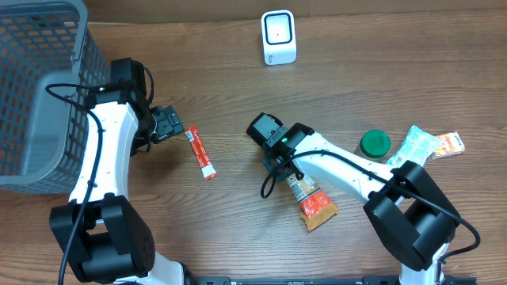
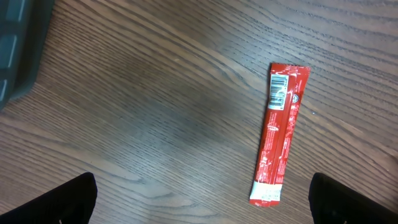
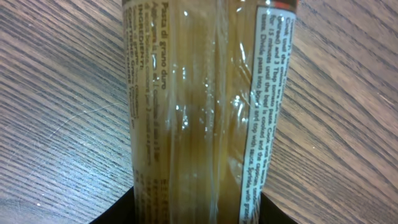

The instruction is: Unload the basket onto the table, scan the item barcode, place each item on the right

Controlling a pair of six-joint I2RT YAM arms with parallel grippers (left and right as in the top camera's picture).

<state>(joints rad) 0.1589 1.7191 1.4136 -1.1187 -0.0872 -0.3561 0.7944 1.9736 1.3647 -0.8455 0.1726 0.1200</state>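
Pasta packet (image 1: 313, 204) sits just right of counter centre, long axis running 11 to 5 o'clock with the orange end at 5; it looks flat on the counter (image 1: 198, 63), though I can't rule out a slight lift. Right tool (image 1: 279, 164) is over its 11 o'clock end. The wrist view shows the clear film and printed text running between the fingers, but can't tell if they're clamped on it or just straddling it. No barcode visible on the face that shows. Scanner (image 1: 279, 37) stands at 12 o'clock from the packet, well apart, window facing into the counter. My read: the scan of this packet isn't happening now. It's nowhere near the scanner, so lift, carry to 12 and present the code are all left, if not already done. Red sachet (image 1: 200, 152) lies at 9 o'clock of the packet with its barcode (image 2: 280, 93) face up. Left tool (image 1: 176, 129) hovers just off its 10 o'clock end, jaws wide apart, holding nothing. Grey basket (image 1: 40, 87) is at the far 9–10 o'clock edge. Green lid (image 1: 375, 143) and two snack packets (image 1: 428, 146) sit at 3 o'clock. Path from packet to scanner is bare wood, nothing blocking; only the left arm needs watching if both move inward.
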